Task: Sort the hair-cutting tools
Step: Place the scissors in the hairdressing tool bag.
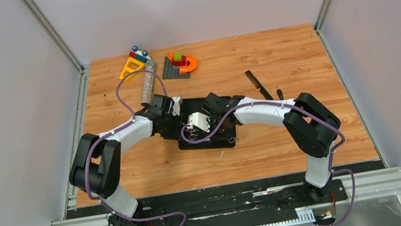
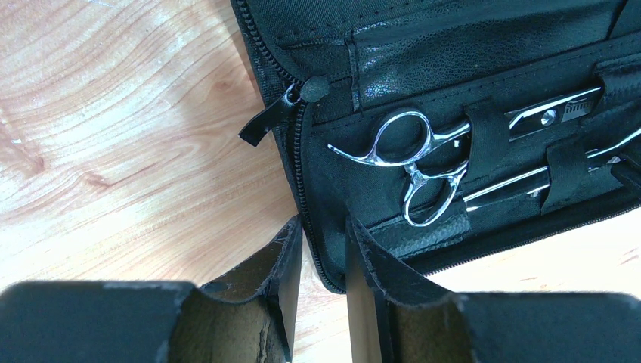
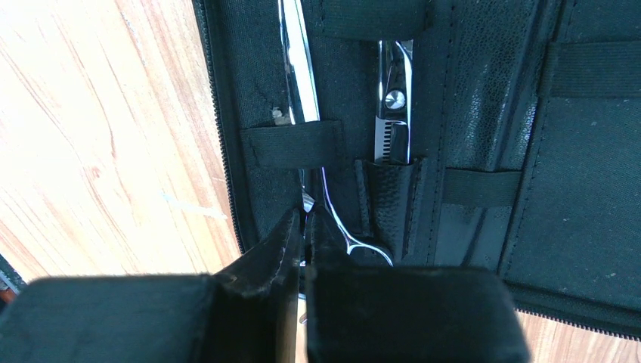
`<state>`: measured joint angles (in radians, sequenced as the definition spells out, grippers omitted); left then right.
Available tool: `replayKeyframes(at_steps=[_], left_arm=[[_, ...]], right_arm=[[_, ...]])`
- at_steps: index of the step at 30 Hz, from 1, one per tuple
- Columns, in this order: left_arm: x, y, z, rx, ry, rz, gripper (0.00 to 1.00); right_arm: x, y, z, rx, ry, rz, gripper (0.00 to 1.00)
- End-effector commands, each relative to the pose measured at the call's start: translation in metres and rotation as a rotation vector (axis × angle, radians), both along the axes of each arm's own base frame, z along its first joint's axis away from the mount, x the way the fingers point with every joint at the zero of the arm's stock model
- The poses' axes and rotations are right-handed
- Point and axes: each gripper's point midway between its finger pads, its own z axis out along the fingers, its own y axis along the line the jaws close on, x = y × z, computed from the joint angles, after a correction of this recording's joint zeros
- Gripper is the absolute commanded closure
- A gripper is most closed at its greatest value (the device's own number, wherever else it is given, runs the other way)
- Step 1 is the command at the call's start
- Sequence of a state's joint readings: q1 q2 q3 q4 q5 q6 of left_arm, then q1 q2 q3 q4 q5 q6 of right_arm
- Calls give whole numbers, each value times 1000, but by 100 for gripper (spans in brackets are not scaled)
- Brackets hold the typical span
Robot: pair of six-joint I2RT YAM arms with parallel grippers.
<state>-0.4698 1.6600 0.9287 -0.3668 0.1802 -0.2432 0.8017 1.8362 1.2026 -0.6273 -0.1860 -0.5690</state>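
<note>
Frankly, much of this is hidden from me. From above, my left arm and right arm meet over the open black case and cover part of it, and what is inside it is hard to make out from there. My wrist cameras catch only parts: the case runs off the edges, and my own fingers fill the bottom of both views.

Inside the case, the shears lie with their ringed handles toward the zip edge where my left claw stands. An elastic strap crosses their shanks, and the toothed blade tip is tucked in a pocket. The scissors lie just beside them, nearer the case's edge, under a strap of their own. Their lower end vanishes behind my fingers.

My right claw is pinched almost closed, with only a sliver of gap, and a thin silver part of the scissors sits in that gap. How much of it I hold is covered by the pads.

My left claw stands a little open, its fingers apart at the case's zip edge. The edge runs into the gap, but neither finger visibly presses it, and the claw grips nothing.

The long comb and short comb lie on the wood outside the case, near its far right corner, too small to show detail.
</note>
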Motion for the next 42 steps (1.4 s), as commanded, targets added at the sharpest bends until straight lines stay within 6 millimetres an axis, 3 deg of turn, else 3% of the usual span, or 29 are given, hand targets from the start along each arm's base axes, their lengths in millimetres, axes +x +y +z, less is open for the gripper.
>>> replayKeyframes(at_steps=[1,13,27,31,35,42], left_arm=[[-16,4,-14,25,70,5,66],[-14,1,-14,9,77,25,68],[-17,0,-14,-5,85,48,71],[-19,2,-14,2,85,53,71],[-20,4,-14,9,84,56,71],[-21,7,-15,17,82,66,71]], right_arm=[[-1,28,-13,103,-26,66,100],[-19,51,-4,160,-15,144,100],[-23,52,-8,148,43,50,100],[-21,48,-6,137,56,-10,93],[-18,47,7,149,35,-46,81],[-3,39,59,215,-85,-144,67]])
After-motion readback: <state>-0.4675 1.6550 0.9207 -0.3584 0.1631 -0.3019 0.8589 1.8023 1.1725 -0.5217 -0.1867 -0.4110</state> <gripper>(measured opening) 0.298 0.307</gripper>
